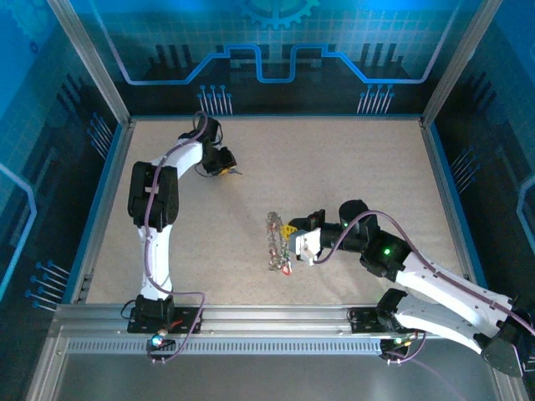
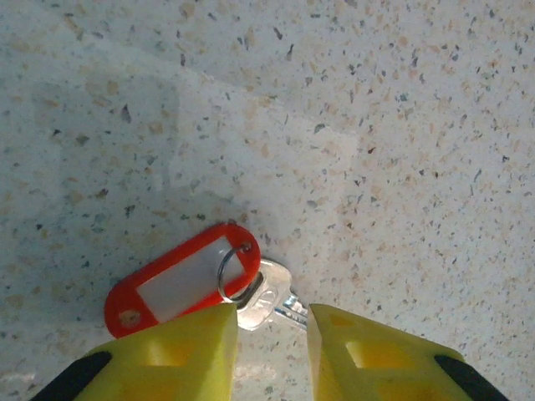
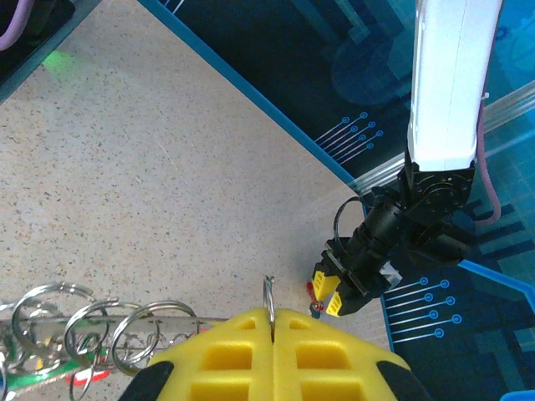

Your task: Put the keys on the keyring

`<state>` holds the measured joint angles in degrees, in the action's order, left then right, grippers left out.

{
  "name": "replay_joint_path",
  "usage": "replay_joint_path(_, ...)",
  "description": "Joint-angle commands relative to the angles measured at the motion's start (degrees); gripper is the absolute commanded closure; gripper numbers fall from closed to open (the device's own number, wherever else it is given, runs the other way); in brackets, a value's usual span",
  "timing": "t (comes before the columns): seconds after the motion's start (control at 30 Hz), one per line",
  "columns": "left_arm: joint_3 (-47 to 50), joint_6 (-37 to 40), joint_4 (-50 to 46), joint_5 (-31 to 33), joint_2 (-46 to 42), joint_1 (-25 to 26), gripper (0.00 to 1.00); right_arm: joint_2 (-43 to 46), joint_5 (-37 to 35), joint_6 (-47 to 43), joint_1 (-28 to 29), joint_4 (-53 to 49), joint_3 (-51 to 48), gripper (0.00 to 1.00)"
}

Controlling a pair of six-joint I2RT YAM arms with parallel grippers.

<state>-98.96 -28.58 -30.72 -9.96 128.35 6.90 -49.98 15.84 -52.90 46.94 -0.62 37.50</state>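
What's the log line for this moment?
left end effector: open, astride red-tagged key on table | right end effector: shut on keyring | status: key not on keyring

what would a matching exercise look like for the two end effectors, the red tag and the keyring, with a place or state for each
Things:
1. left end effector
2. right end effector
3. red tag
4. keyring

Place or state:
a. shut on a thin ring
b. flat on the table, linked to a silver key
c. open, fingers on either side of a key
d. mid-table, strung with wire rings

Pairs: 1-c, 2-a, 3-b, 4-d
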Motion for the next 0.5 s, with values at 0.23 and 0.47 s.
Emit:
replay_joint_path(0.23,-2.02,2.29,-1.36,0.79,3.16,-0.48,0.69,0.60,1.02,0.98,0.48,1.06,1.63,1.00)
replay_joint_path(0.47,-3.18,3.23,-1.60,2.82,3.94,-0.49,0.70,0.56,1.22,0.96,0.39,1.06,1.63,1.00)
